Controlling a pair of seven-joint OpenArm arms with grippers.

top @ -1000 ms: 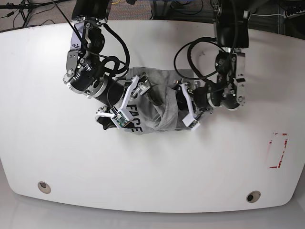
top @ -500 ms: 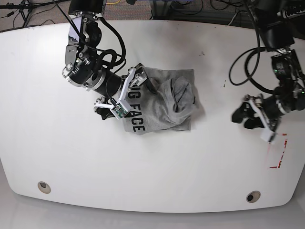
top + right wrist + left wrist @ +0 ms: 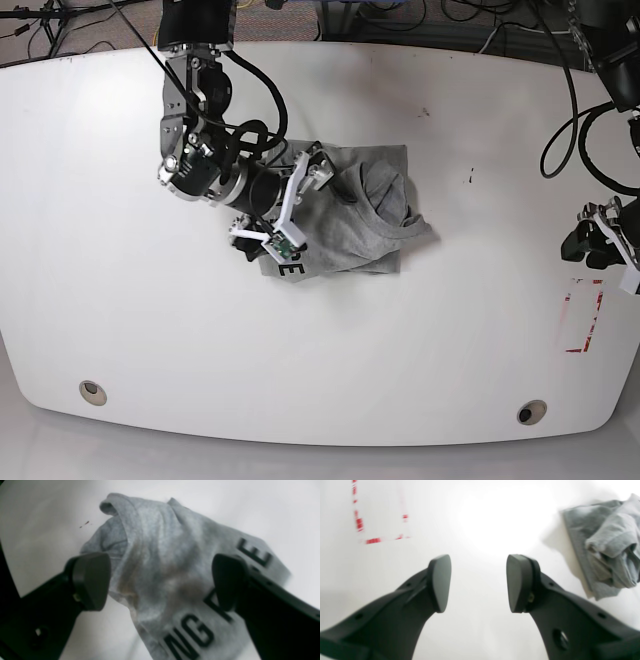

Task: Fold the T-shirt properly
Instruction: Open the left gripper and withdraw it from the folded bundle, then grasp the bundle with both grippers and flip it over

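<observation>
The right gripper [image 3: 160, 580] is hanging over the T-shirt [image 3: 175, 580] with its two dark pads spread wide, one pad [image 3: 91, 580] over the bunched grey cloth at the shirt's edge and the other [image 3: 226, 580] over the black lettering; nothing is sitting between them and whether either pad is touching the cloth is not clear. In the base view this gripper [image 3: 290, 205] is reaching from the arm on that view's left and lying across the left part of the T-shirt [image 3: 350, 215], covering most of the print, so that only the last letters are showing below its white finger.

The left gripper [image 3: 478, 583] is standing well apart from the garment, near the table's [image 3: 320, 360] far right edge in the base view [image 3: 600, 240]. Its pads are also standing apart, with only bare white tabletop [image 3: 480, 530] showing through the gap. Just beyond it a broken red outline [image 3: 367, 522] is showing on the surface, blurred in the wrist view; the base view is showing the same red marking [image 3: 583, 315] just below that gripper.

The T-shirt [image 3: 607, 547] is lying near the middle of the table as a rumpled grey bundle, partly folded, with a loose lobe of cloth heaped on its right side and spilling toward the left arm's side. No box, bin or tray is showing anywhere on the table
</observation>
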